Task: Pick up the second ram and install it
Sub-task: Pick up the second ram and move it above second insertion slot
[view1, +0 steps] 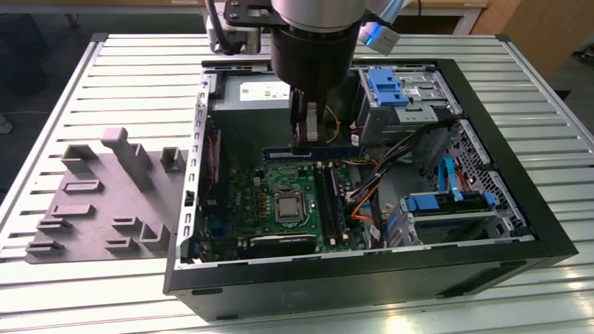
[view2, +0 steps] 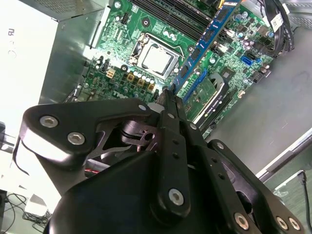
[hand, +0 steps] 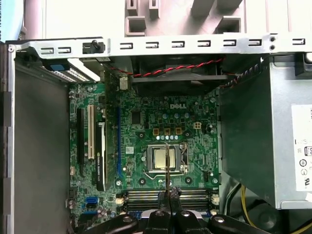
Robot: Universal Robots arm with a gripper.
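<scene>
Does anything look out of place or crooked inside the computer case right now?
Nothing looks damaged or spilled. One oddity: the second ram, clamped in the hand, hangs above the motherboard turned crosswise to the black memory slots, so it is not lined up with them.

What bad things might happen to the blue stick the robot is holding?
The long dark-blue circuit-board stick is pinched only by the narrow black end effector, so it might tilt or slip. It hangs over the green motherboard near orange and black cables, so it may snag them or miss the long black slots.
</scene>
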